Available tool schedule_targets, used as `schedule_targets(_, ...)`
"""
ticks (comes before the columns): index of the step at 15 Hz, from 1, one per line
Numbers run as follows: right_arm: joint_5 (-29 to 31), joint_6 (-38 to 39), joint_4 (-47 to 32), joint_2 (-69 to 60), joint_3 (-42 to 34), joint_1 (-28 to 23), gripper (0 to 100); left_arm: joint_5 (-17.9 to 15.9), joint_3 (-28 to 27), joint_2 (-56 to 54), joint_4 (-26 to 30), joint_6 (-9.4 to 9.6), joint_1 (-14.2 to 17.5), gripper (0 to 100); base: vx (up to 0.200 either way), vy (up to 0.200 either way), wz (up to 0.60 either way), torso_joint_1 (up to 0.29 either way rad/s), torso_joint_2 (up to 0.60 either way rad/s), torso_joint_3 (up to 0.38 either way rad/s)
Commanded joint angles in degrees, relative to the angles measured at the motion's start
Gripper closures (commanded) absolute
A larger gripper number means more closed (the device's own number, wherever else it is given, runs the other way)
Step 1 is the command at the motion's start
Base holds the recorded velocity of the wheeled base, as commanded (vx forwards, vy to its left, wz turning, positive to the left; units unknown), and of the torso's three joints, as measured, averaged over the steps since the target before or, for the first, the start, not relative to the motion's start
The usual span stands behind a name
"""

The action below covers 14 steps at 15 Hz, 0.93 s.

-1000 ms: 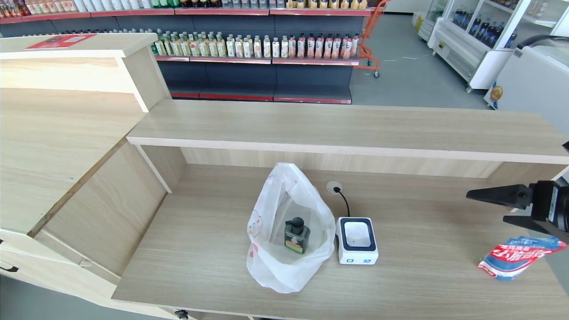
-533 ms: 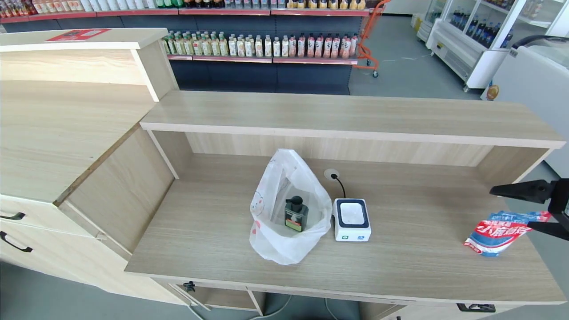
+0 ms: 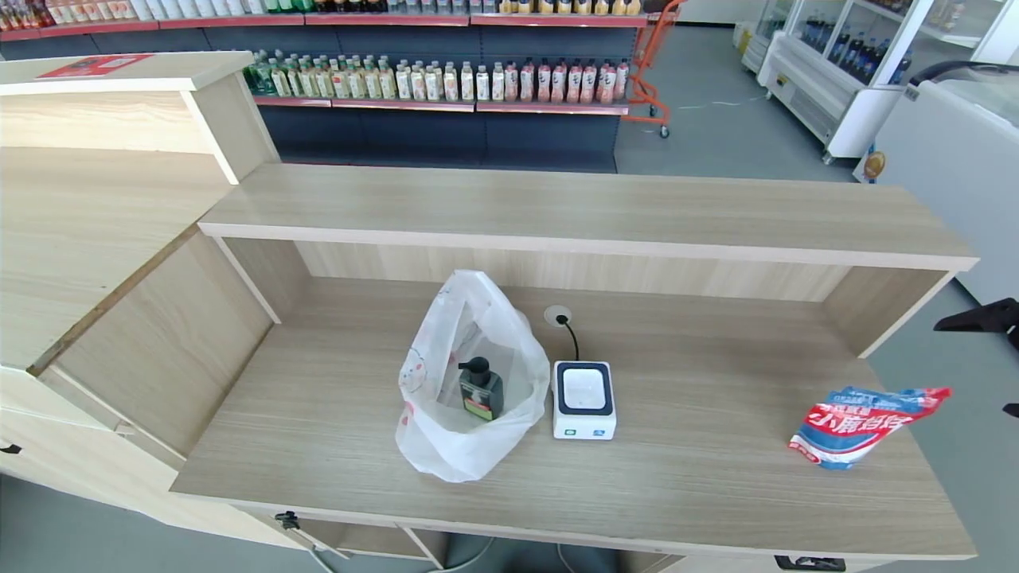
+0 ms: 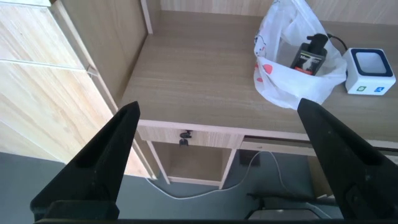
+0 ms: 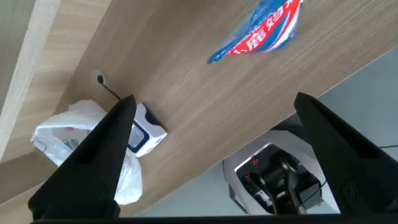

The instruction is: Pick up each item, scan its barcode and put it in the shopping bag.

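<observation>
Just beside the shopping bag (image 3: 436, 450) stands the scanner (image 3: 584, 399), pouch (image 3: 864, 422) well apart.

You're looking at the shopping bag (image 3: 443, 446) sitting mid-counter (image 3: 318, 414), with a pump bottle (image 3: 482, 391) standing inside it. The scanner (image 3: 584, 399) is sitting just right of the bag, and a pouch (image 3: 864, 422) is lying well apart, near the counter's right end.

A light wood-grain checkout counter (image 3: 700, 493) carries a white plastic shopping bag (image 3: 446, 450), a white box-shaped scanner (image 3: 583, 430) just beside it, and, well apart, seemingly a red-and-blue soft pouch (image 3: 864, 426).
</observation>
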<state>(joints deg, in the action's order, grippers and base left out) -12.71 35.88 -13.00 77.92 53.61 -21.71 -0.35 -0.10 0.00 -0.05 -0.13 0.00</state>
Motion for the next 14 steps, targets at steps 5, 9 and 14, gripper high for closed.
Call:
schedule_targets(5, 2.7, 1.1, -0.9, 4.1, 1.5, -1.8, 0, 0.0, 0.0, 0.0, 0.0, -0.13, 0.0, 0, 0.0, -0.2, 0.0, 0.005, 0.0, 0.002)
schedule_targets(9, 2.9, 6.1, -4.0, 7.1, 1.6, 0.8, 0, 0.0, 0.0, 0.0, 0.0, -0.31, 0.0, 0, 0.0, 0.0, 0.0, 0.0, 0.0, 0.0)
schedule_targets(14, 8.6, 10.4, -3.2, 14.8, 1.8, 7.2, 0, 0.0, 0.0, 0.0, 0.0, -0.31, 0.0, 0, 0.0, 0.0, 0.0, 0.0, 0.0, 0.0)
